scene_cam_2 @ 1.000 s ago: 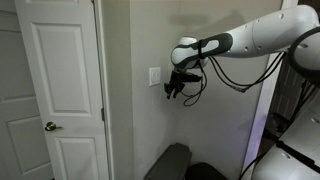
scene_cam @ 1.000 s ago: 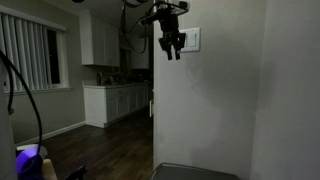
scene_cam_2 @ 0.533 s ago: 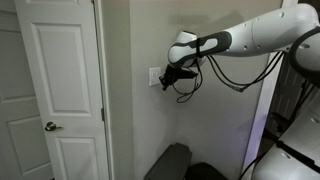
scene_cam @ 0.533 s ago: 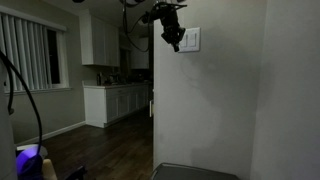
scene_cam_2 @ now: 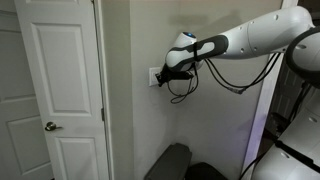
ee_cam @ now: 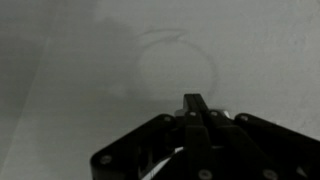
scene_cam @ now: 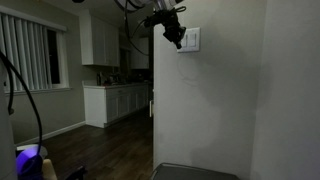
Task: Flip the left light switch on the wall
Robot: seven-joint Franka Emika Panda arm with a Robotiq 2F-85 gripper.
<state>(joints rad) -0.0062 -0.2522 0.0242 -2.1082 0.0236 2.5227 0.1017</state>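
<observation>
- Landmark: switch plate (scene_cam: 190, 39), small, white, upright, set high on the wall (scene_cam: 215, 110).
- Well to the left of the plate, in an exterior view: white kitchen cabinets (scene_cam: 110, 100) in a dim room. Not involved.
- Just left of the plate: gripper (scene_cam: 177, 38), brought in from the upper left and tilted down toward it.
- Change noted: a second ago the gripper hung below and left of the plate with its tips pointing down. It has since been raised and swung in, and the tips now lie against the plate's left part.
- Judgement: the approach is finished and the press is in hand. Whether the flip has been made cannot be told.
- In an exterior view, a closed panelled door (scene_cam_2: 60, 90) is seen well left of the plate (scene_cam_2: 153, 77), with the gripper (scene_cam_2: 161, 77) meeting the plate from the right.
- Wrist view: the fingers (ee_cam: 195, 104) are seen drawn together in one dark block against the bare wall (ee_cam: 80, 60). Nothing is held between them.
- Left light switch: on the left half of the plate, at the fingertips. It is too small and too covered to be picked out on its own.
- Its long axis is judged vertical, matching the upright plate, and its face is turned out from the wall toward the gripper. Its up or down setting cannot be read.
</observation>
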